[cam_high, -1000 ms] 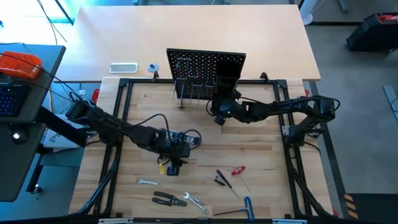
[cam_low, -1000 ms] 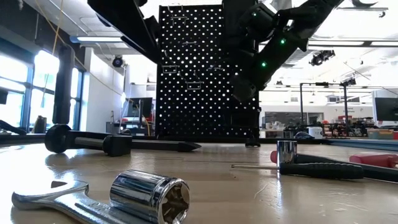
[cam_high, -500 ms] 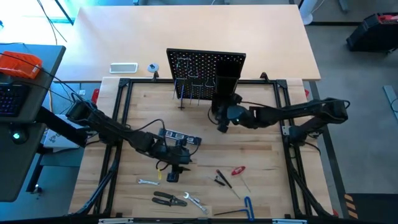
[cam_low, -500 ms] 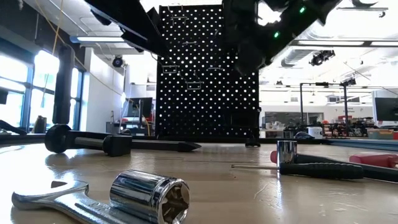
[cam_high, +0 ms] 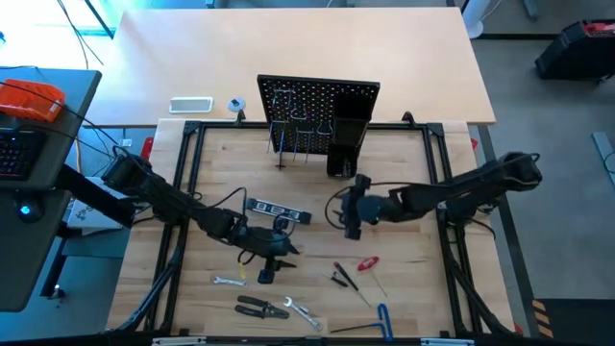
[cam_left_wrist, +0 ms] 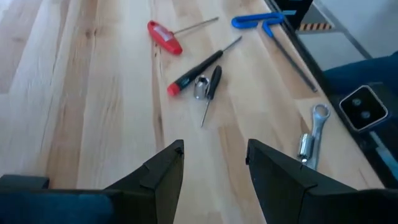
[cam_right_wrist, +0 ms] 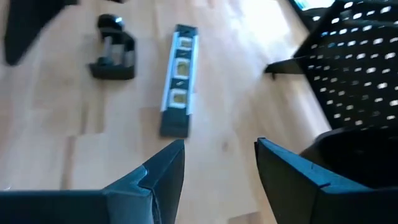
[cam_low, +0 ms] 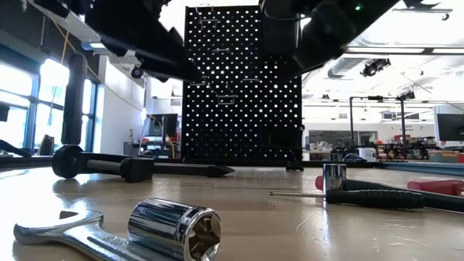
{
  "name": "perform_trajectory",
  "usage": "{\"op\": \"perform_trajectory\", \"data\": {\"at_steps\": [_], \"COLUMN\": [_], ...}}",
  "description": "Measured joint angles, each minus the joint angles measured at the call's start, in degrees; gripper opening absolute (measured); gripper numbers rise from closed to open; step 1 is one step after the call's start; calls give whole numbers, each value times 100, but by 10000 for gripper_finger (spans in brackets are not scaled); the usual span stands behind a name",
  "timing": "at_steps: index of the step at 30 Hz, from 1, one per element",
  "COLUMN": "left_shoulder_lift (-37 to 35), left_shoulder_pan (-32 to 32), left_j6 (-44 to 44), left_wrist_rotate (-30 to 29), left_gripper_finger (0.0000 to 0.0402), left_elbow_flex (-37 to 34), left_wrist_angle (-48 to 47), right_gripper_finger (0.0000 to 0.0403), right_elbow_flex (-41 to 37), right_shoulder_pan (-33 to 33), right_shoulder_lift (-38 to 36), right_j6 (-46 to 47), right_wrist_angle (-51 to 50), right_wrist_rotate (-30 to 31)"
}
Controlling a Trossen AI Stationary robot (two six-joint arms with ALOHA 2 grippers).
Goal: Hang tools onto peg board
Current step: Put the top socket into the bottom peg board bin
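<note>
The black peg board (cam_high: 317,100) stands upright at the table's far side, with thin hooks and a black box holder (cam_high: 343,146) on its right. The dark level (cam_high: 278,211) lies flat on the table and also shows in the right wrist view (cam_right_wrist: 178,79). The black C-clamp (cam_right_wrist: 114,57) lies near it. My left gripper (cam_high: 282,248) is open and empty over the table's middle, just on the near side of the level. My right gripper (cam_high: 350,219) is open and empty, to the right of the level and on the near side of the holder.
Loose tools lie toward the near edge: a red-handled screwdriver (cam_left_wrist: 164,36), a black screwdriver (cam_left_wrist: 202,67), a small socket (cam_left_wrist: 200,87), a blue hex key (cam_left_wrist: 266,22), wrenches (cam_high: 227,282) and pliers (cam_high: 260,308). In the low view a socket (cam_low: 176,229) lies in front.
My right gripper has drawn back from the box holder on the peg board toward the table's near edge, and now hangs over the table's middle. My left gripper has gone a little toward the near edge, off the level, which lies still.
</note>
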Motion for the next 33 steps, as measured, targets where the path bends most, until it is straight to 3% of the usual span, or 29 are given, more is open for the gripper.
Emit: {"op": "perform_trajectory", "data": {"at_steps": [8, 15, 33], "left_shoulder_lift": [0, -2, 59], "left_shoulder_pan": [-4, 19, 20], "left_j6": [-2, -2, -183], "left_wrist_rotate": [-3, -50, -205], "left_gripper_finger": [170, 170, 170], "left_elbow_flex": [-229, -232, -232], "left_wrist_angle": [638, 626, 1037], "right_gripper_finger": [193, 193, 193], "right_elbow_flex": [0, 0, 0], "right_shoulder_pan": [504, 772, 912], "right_shoulder_lift": [2, 7, 9], "right_j6": [262, 510, 549], "right_wrist_angle": [-222, -275, -285], "right_wrist_rotate": [69, 88, 98]}}
